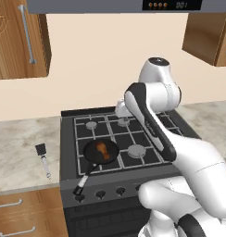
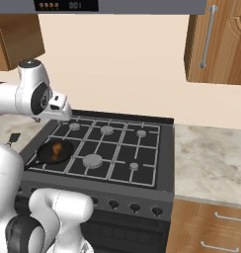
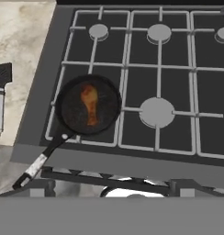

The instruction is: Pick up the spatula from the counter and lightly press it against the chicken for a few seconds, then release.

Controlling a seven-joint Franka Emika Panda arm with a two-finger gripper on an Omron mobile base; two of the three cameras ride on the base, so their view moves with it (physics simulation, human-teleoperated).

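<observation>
The spatula [image 1: 44, 162] lies on the counter [image 1: 17, 139], at 9 o'clock of the pan [image 1: 87, 156] holding the chicken [image 1: 102, 149]. The gripper [image 1: 122, 112], fingers seemingly spread and empty, should descend squarely across the handle's middle.

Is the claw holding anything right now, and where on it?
Nothing. The claw is empty; the black-headed grey-handled spatula lies untouched on the marble counter.

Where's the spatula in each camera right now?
Left base view: spatula on the counter, left of the stove.
Right base view: spatula at far left, partly behind the arm.
Hand view: spatula at left edge, on the counter.
Shared landmark: the pan, to its right in all.
</observation>
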